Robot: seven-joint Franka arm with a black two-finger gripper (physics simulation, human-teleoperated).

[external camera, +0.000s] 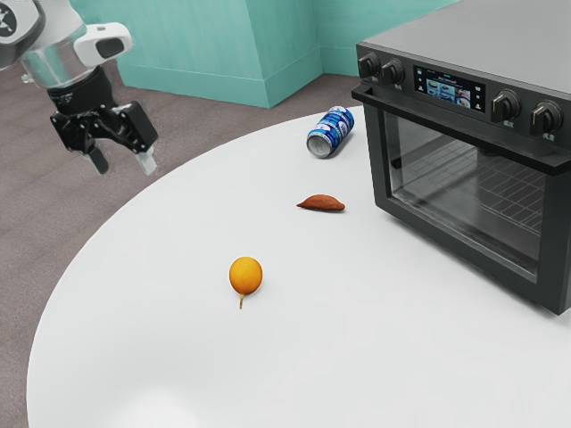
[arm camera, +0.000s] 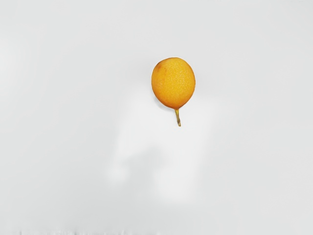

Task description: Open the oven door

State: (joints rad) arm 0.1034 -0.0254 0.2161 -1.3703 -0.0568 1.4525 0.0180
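- The oven point(external camera: 473, 53) stands on the white desk point(external camera: 161, 339) at the exterior view's right, its glass-fronted door point(external camera: 446, 183) shut beneath a long dark handle point(external camera: 464, 129).
- The gripper point(external camera: 122, 163) hangs in the air at the upper left, well apart from the oven, jaws spread with nothing between them.
- An orange fruit point(external camera: 245, 275), a reddish-brown tapered item point(external camera: 322, 203) and a blue can point(external camera: 330, 133) on its side lie on the desk.
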